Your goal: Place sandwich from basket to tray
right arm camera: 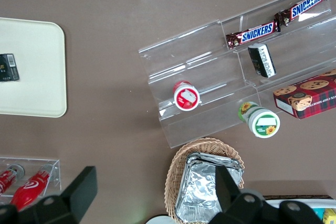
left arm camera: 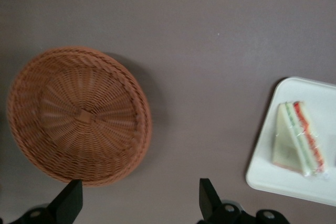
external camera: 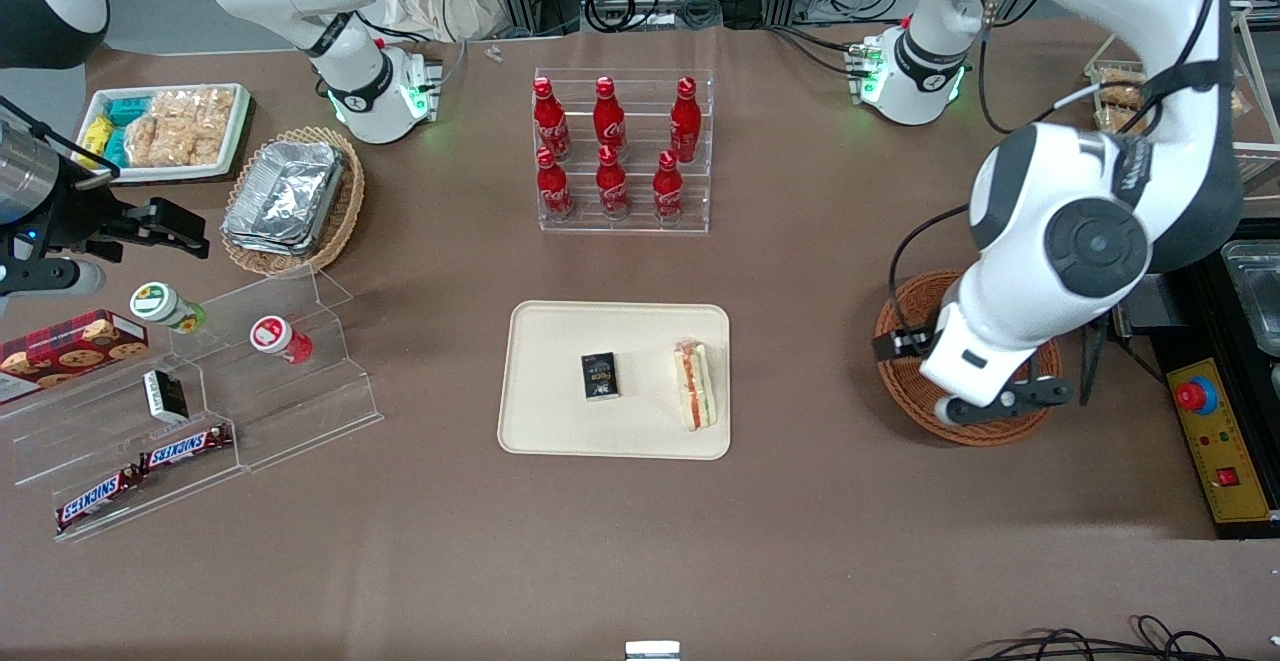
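Note:
The sandwich (external camera: 694,384) (left arm camera: 298,139), a wrapped white wedge with red and green layers, lies on the cream tray (external camera: 560,421) (left arm camera: 273,177), near the tray's edge toward the working arm. A small black packet (external camera: 600,376) lies beside it on the tray. The round reddish-brown basket (external camera: 905,381) (left arm camera: 79,116) stands empty on the table toward the working arm's end. My left gripper (external camera: 1000,406) (left arm camera: 140,203) hangs above the basket's rim, open, with nothing between its fingers.
A clear rack of red bottles (external camera: 620,151) stands farther from the front camera than the tray. Toward the parked arm's end are a stepped acrylic stand (external camera: 250,381) with snacks and an oval basket of foil containers (external camera: 290,201). A yellow control box (external camera: 1215,441) sits beside the round basket.

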